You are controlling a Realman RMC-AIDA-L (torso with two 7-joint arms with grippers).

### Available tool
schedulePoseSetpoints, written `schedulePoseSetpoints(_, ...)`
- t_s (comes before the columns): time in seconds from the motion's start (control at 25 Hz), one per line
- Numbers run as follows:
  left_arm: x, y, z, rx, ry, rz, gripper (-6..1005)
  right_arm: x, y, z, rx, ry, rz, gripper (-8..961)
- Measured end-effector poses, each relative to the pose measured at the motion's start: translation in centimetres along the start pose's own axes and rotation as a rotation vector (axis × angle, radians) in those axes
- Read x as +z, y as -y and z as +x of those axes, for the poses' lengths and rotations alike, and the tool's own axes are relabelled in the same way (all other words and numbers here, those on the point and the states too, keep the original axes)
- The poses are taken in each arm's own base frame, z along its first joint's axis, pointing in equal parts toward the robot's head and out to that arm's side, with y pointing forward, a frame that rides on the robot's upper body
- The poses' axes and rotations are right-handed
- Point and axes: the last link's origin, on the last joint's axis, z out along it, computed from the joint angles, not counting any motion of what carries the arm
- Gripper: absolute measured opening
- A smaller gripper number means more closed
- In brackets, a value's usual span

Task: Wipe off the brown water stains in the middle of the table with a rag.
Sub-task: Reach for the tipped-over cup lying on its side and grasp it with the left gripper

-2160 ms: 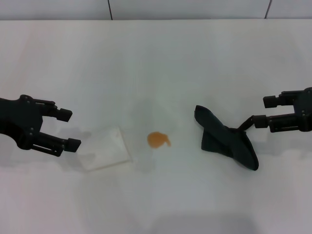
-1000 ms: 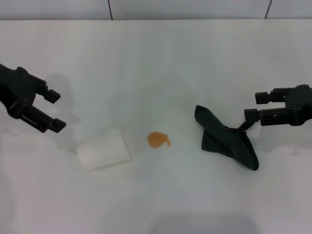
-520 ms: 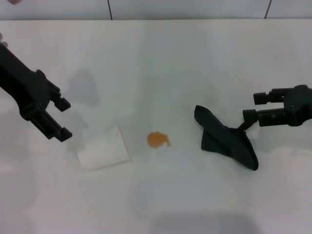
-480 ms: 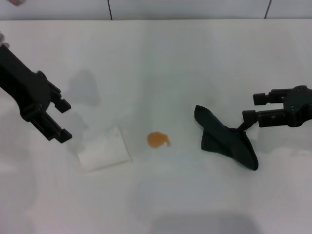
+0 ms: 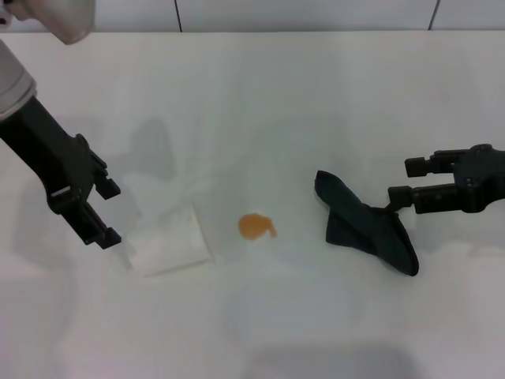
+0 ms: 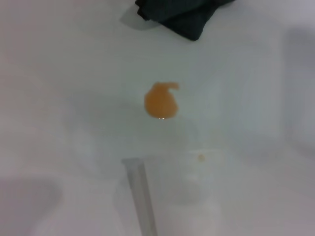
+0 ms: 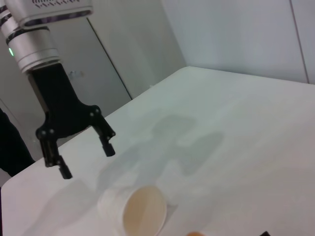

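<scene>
The brown water stain (image 5: 256, 227) is a small orange-brown blot in the middle of the white table (image 5: 260, 103). It also shows in the left wrist view (image 6: 160, 101). The black rag (image 5: 367, 225) lies crumpled to the stain's right; its edge shows in the left wrist view (image 6: 182, 12). My right gripper (image 5: 403, 180) is open just beyond the rag's right upper edge, its lower finger close to the cloth. My left gripper (image 5: 106, 212) is open and empty at the left, beside a cup. It also shows in the right wrist view (image 7: 86, 160).
A white cup (image 5: 170, 246) lies on its side between my left gripper and the stain. It also shows in the left wrist view (image 6: 167, 191) and the right wrist view (image 7: 138, 209). A tiled wall runs behind the table's far edge.
My left arm has swung in from the left edge and now points down beside the cup. My right gripper has shifted slightly down and left toward the rag. Rag, cup and stain have not moved.
</scene>
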Motion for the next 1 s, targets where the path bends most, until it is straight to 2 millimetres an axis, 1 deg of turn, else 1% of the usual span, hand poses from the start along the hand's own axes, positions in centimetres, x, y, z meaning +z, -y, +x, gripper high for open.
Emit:
schedulePoseSetpoints(0.4,2.2,0.0,1.3,0.049,0.022,0.024,887,0.3,-0.2,-0.1,-0.01,-0.008,-0.01,765)
schedulePoseSetpoints(1.0,4.4,-0.1,2.0,0.067,0.002,0.036,887,0.7,-0.4,-0.1,-0.021,-0.013,-0.024,765)
